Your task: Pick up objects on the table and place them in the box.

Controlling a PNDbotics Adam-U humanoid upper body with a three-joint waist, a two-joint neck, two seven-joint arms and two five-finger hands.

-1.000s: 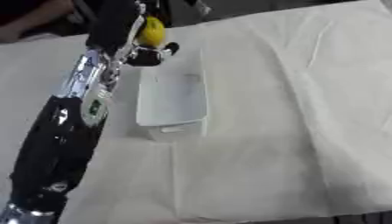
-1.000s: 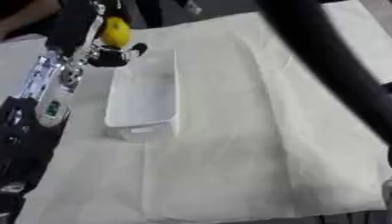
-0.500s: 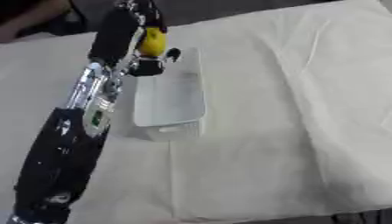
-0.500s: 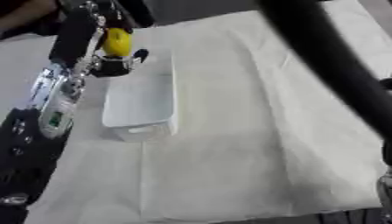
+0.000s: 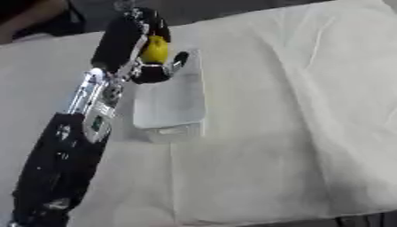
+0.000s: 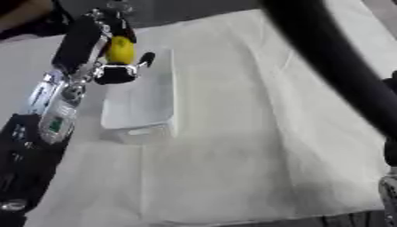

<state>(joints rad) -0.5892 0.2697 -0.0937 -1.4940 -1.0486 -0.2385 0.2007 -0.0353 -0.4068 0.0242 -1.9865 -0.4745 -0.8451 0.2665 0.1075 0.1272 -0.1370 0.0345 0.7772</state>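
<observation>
Left robot hand [image 5: 143, 48] raised over the far left corner of the white box [image 5: 172, 104], fingers curled round a small yellow object [image 5: 155, 48]; object held clear of the surface, above the box's far end rather than inside it. Box interior appears bare white in both views, nothing visible resting in it. Judged stage: pick complete, carry nearly complete, release not yet done. Remaining for this item: lower or drop into the box, then open the fingers. No other loose objects visible on the cloth-covered surface [image 5: 310, 111], so possibly the last item, though the area hidden behind the left arm cannot be checked. Yellow object roughly oval, long axis close to upright in the view, tilted slightly, upper end toward the far edge of the surface; exact identity not resolvable. Box long axis running from near to far, near short end with a small handle lip facing the robot. Right arm present only as a dark band crossing the upper right of the right eye view; right robot hand only partly visible at the right edge, state of its fingers not determinable.
</observation>
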